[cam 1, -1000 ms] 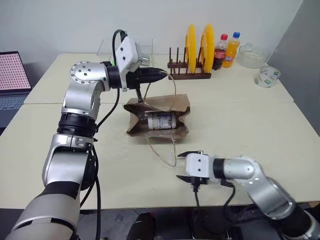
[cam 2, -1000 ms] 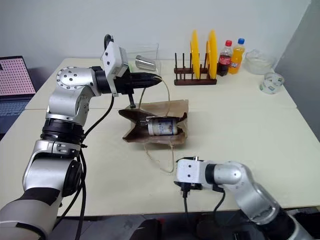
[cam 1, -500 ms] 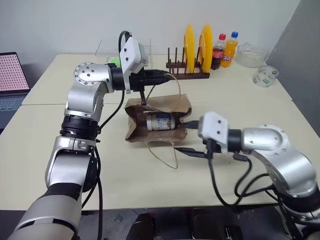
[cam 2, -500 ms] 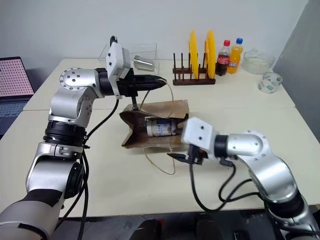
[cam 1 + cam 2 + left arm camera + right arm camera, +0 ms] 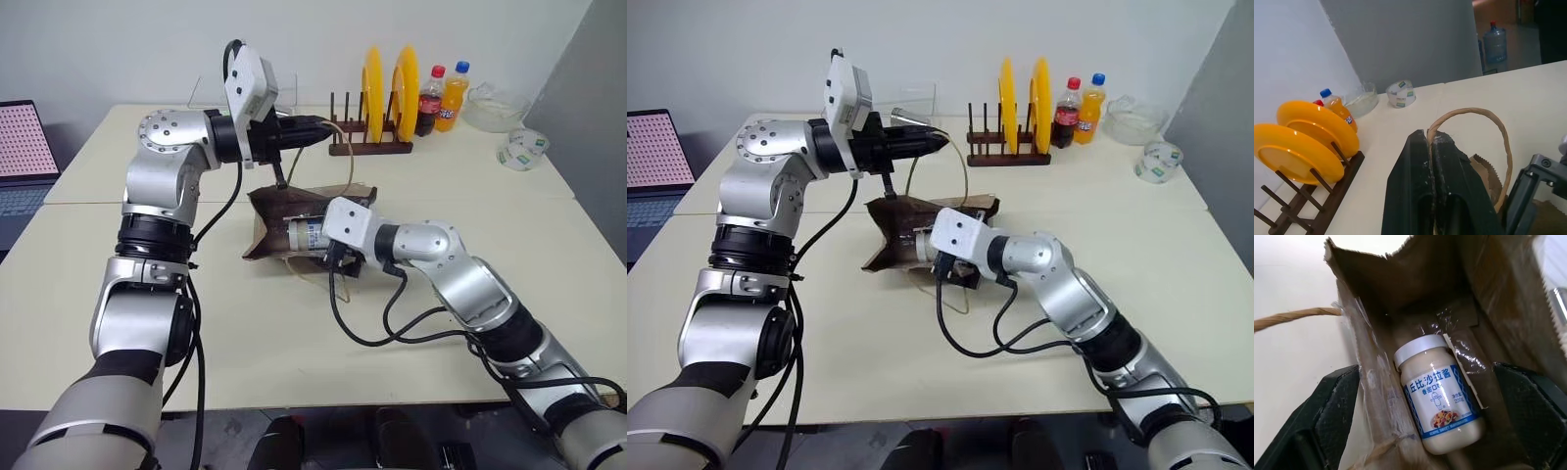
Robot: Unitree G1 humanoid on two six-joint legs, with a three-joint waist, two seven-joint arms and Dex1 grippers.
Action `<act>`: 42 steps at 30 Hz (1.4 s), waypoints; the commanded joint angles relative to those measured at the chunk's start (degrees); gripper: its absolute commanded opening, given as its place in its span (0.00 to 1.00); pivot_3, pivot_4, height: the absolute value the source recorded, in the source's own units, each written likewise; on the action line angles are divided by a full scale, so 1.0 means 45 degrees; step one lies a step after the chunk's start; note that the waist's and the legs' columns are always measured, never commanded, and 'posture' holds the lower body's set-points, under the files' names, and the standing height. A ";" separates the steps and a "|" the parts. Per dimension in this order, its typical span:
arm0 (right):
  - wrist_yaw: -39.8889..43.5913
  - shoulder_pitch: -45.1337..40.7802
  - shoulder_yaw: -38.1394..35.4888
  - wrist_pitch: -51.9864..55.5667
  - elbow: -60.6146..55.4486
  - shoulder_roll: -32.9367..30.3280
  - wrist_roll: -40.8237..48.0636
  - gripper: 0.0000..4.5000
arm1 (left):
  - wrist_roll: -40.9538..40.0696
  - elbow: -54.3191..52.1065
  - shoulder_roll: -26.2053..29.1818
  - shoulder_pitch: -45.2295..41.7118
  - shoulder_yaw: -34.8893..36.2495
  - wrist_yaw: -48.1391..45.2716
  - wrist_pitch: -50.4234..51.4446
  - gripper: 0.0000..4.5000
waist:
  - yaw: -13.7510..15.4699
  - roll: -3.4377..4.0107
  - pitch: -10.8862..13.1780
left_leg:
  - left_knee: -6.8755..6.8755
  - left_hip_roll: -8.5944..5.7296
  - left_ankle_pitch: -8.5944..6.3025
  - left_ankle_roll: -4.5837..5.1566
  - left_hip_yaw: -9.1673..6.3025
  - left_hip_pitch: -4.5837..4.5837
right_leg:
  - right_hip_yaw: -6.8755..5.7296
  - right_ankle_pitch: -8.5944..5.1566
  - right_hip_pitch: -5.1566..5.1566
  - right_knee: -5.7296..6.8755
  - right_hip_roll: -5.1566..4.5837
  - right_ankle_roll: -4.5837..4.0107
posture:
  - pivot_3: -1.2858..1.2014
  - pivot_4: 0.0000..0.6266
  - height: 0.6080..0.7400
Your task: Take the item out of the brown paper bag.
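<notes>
laptop (image 5: 20,157): far left, beside the tabletop, screen lit pink.
tabletop (image 5: 76,330): cream, carries everything else.
left gripper (image 5: 318,132): held above the tabletop, pointing toward the robot's right, fingers pressed together and clenched on the upper cord handle (image 5: 1469,113) of the brown paper bag; the tan loop arcs out from between the fingertips in the left wrist view.
brown paper bag (image 5: 269,211): standing upright mid-tabletop, mouth facing up, its upper edge hanging from that handle; second cord handle (image 5: 312,276) lies loose on the tabletop in front of the bag.
jar (image 5: 1442,394): white jar with a white lid and a blue-edged label, lying on its side inside the bag, lid toward the left end of the bag.
right gripper (image 5: 1425,431): at the bag's mouth, fingers spread wide, one each side of the jar, nothing grasped; cannot tell if they touch the paper.
glass (image 5: 906,117): clear, behind the left arm at the back.
plate rack (image 5: 367,142): dark wood, back of the tabletop, two yellow plates (image 5: 392,83) standing upright in it.
bottles (image 5: 441,98): one cola, one orange drink, just beside the rack.
glass bowl (image 5: 495,108): back right.
tape roll (image 5: 519,152): near the bowl, towards the right edge.
</notes>
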 commanded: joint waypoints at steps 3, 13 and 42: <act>0.0168 0.0265 -0.1984 0.2056 -0.1227 0.1388 0.2333 1.00 | -0.0264 -0.0477 0.0074 -0.0307 0.0389 0.0052 -0.0088 0.00 | -0.0059 0.0001 0.0000 | -0.0001 0.0000 0.0000 0.0000 -0.0001 -0.0001 | 0.0001 0.0000 -0.0002 0.0006 0.0000 0.0000 | 0.52 0.24 1.00; -0.0725 -0.0055 -0.2144 0.2674 -0.0036 0.1821 0.2845 1.00 | -0.0447 -0.0976 0.0160 -0.0057 0.0345 -0.0203 0.0122 0.00 | -0.0167 0.0004 0.0001 | 0.0001 -0.0003 -0.0002 0.0003 -0.0002 0.0001 | 0.0005 0.0001 -0.0005 0.0022 0.0000 -0.0001 | 0.52 0.24 1.00; -0.0817 -0.2263 0.3956 -0.4928 0.5317 0.0107 -0.6601 1.00 | -0.0576 -0.0925 0.0112 -0.0355 0.0405 -0.0266 0.0242 0.00 | -0.0294 0.0003 0.0000 | 0.0017 -0.0010 0.0018 -0.0030 0.0029 -0.0084 | 0.0053 0.0000 -0.0187 0.0163 0.0001 -0.0001 | 0.52 0.24 1.00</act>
